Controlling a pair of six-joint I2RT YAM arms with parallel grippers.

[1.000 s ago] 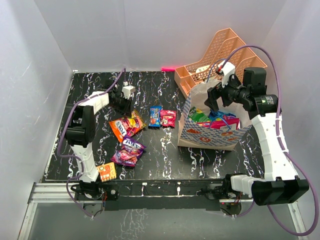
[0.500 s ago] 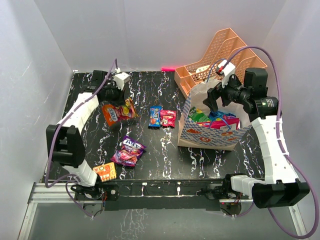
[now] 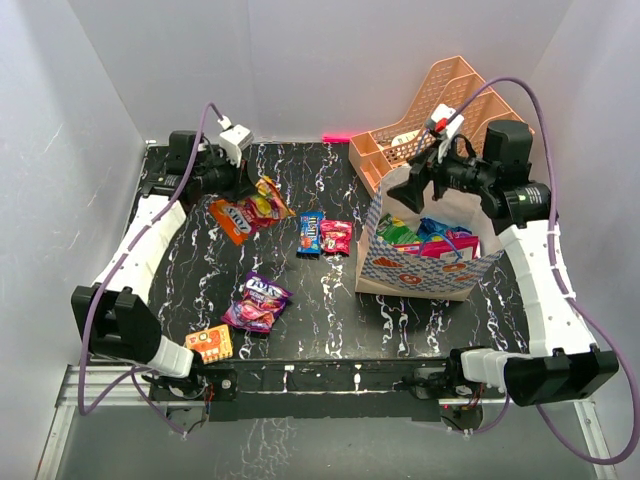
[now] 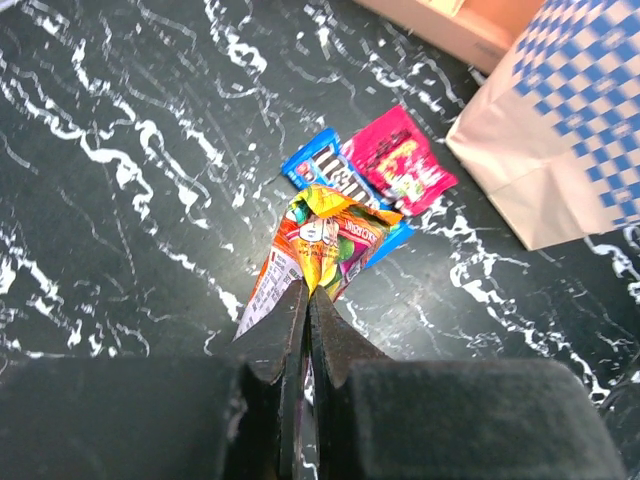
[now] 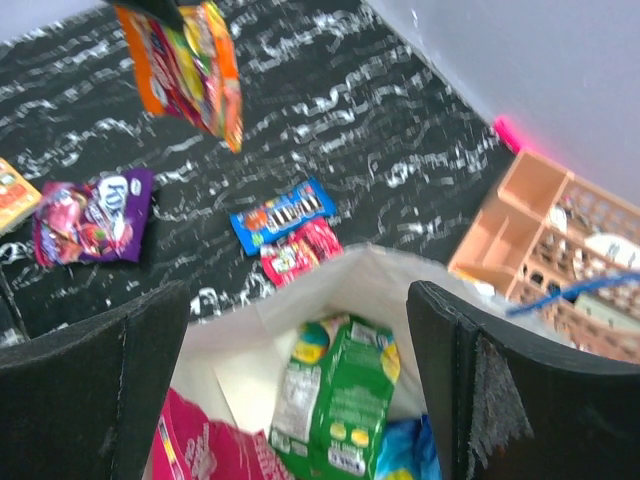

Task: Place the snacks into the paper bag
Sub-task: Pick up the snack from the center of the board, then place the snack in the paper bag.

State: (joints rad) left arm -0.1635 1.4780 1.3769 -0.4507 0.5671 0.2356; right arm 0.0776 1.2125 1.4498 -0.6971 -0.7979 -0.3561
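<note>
The left hand was pinched shut on one thin edge of an orange packet. The packet hung clear of the surface, well apart from the bag. The right hand was spread wide over the bag's mouth. With so little foil in the pinch, the packet could slip out on the way across. The hands could also meet at the mouth, or a knock could tip the bag.

A blue packet, red packet, purple packet and small orange pack lay on the surface. Whether the right hand touched the rim could not be told. Its wrist view was blurred, and the bag's contents showed only partly, a green packet uppermost.
</note>
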